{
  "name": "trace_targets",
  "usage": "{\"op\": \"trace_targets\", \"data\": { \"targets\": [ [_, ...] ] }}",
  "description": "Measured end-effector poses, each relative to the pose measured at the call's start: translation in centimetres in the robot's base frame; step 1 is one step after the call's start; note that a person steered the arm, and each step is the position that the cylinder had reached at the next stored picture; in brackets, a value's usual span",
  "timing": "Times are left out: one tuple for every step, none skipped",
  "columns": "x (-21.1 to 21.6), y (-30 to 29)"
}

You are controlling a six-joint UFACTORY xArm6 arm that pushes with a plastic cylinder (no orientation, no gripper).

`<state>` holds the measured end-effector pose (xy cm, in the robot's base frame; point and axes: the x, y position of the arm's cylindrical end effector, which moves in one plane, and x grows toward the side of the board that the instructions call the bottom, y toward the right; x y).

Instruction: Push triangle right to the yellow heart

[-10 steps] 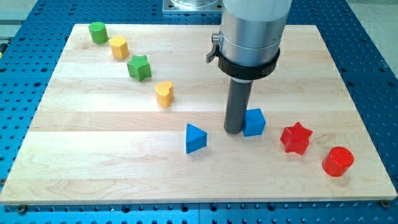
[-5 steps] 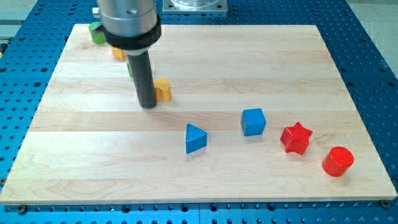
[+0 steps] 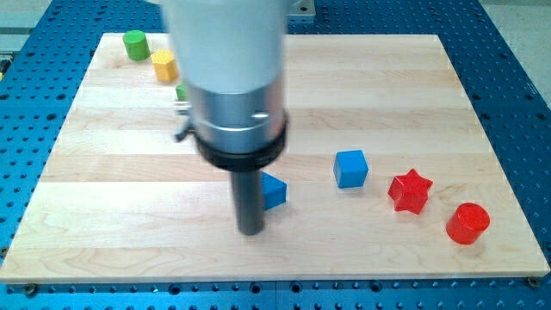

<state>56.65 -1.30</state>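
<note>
The blue triangle (image 3: 275, 192) lies near the board's middle, partly hidden behind my rod. My tip (image 3: 250, 231) rests on the board just left of and below the triangle, close to it or touching. The yellow heart is hidden behind the arm's grey body. The arm covers the board's upper middle.
A blue cube (image 3: 350, 168), a red star (image 3: 409, 190) and a red cylinder (image 3: 467, 223) lie to the right. A green cylinder (image 3: 134, 44) and a yellow block (image 3: 164, 65) sit at top left. A sliver of a green block (image 3: 182, 91) shows beside the arm.
My rod moved from beside the blue cube to the left next to the yellow heart, then down and right to the triangle's lower left. The blocks look unmoved.
</note>
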Motion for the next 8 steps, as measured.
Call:
{"op": "trace_targets", "data": {
  "targets": [
    [-4.5, 1.1],
    [-7.3, 0.8],
    [-7.5, 0.7],
    [-8.5, -1.0],
    [-8.7, -1.0],
    [-9.7, -1.0],
    [-10.0, -2.4],
    [-10.3, -8.0]
  ]
}}
